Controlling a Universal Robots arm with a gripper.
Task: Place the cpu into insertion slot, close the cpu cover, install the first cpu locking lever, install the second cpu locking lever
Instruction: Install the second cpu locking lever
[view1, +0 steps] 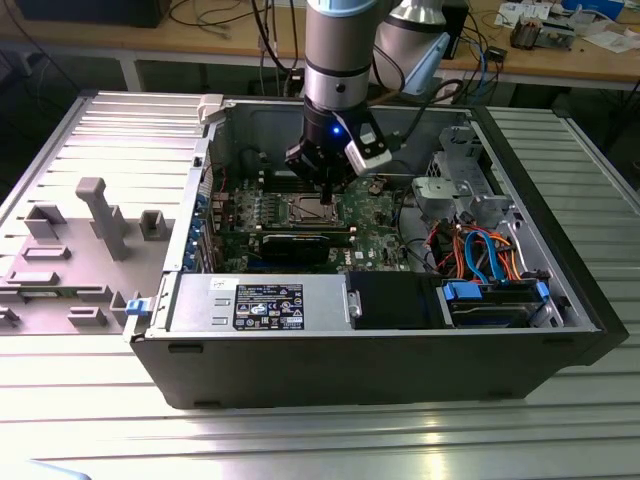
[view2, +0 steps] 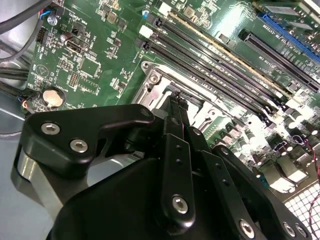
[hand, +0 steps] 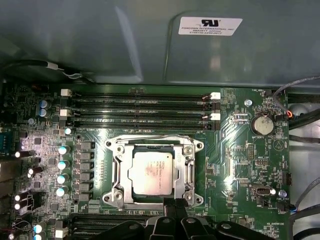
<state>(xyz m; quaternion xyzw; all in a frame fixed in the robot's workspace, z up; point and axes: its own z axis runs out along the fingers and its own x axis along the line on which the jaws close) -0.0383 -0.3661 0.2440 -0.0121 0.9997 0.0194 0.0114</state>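
Ribbed metal counter carries an open computer case, with a wooden bench and loose cables along the back of the room. Inside the case the gripper hangs from the arm, its tips low over the green motherboard. In the second wrist view the black fingers come together to a narrow point with nothing seen between them, right at the edge of the socket's silver frame.

In the first wrist view those tips sit at the rim of the insertion slot. The cpu lies flat inside the slot, its dull grey top showing through the square cut-out of the cpu cover, which lies down around it. Thin wire levers run along the outer edges of the frame; whether they are latched I cannot tell.

Beyond the socket run the long memory slots, and to one side a round coin battery. In the exterior view, a black expansion card lies near the socket, a power supply fills the front of the case, and orange and blue cables bunch toward the exterior view's right.
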